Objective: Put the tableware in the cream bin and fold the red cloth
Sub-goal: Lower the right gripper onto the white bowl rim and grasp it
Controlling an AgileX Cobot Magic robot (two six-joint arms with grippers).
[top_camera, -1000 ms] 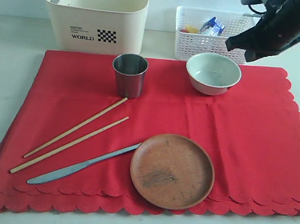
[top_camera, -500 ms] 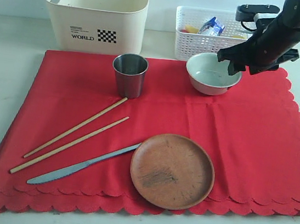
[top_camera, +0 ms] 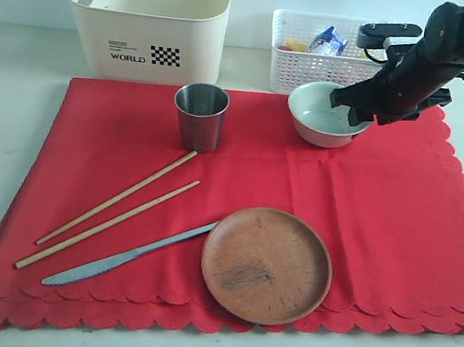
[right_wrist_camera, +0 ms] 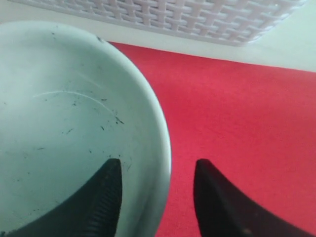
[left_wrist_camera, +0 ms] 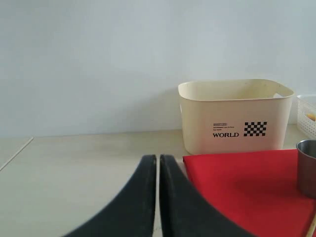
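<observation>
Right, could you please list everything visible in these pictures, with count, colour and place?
Bin: one, cream, behind the cloth's far left part.
Lattice basket: one, white, to the right of the bin.
Carton: one, blue and white, in the basket.
Cloth: one, red, spread on the table.
Cup: one, steel, upright on the cloth near the bin.
Bowl: one, pale white, on the cloth in front of the basket.
Chopsticks: two, wooden, on the cloth's left part.
Knife: one, silver, beside the chopsticks.
Plate: one, brown, on the cloth's near part.
Table: one, off-white.
Left gripper: black, shut, high over the table.
Right gripper: black, open, straddling the bowl's rim.
</observation>
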